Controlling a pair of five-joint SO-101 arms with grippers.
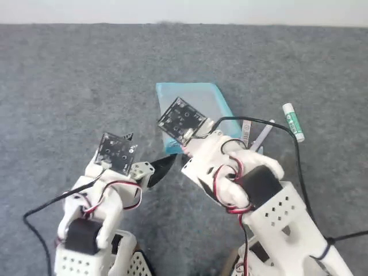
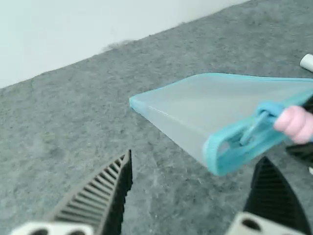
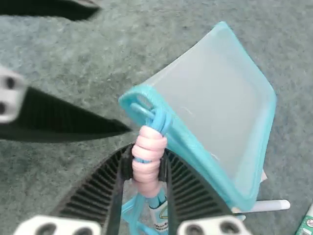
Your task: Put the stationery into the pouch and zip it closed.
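**Right arm has the zip pull; left stands spread nearby**

Pouch: translucent flat pouch with pale blue trim (image 1: 198,103), mid-table on the grey felt surface (image 1: 69,80), just ahead of both arms. The corner nearest the arms looks tilted up off the felt. Cannot tell whether the zip is open or closed.

Right gripper (image 3: 146,152): fingers pressed together on the pink beaded zip pull (image 3: 146,159), which hangs from a blue loop at that near corner.

Left gripper (image 2: 195,157): jaws spread wide, nothing between them, just short of the same corner. One black finger (image 3: 63,122) sits close beside the pull.

Stationery outside the pouch: slim white pen (image 1: 263,135) just off the pouch's right edge, and a white-and-green tube (image 1: 293,122) farther right, apart.
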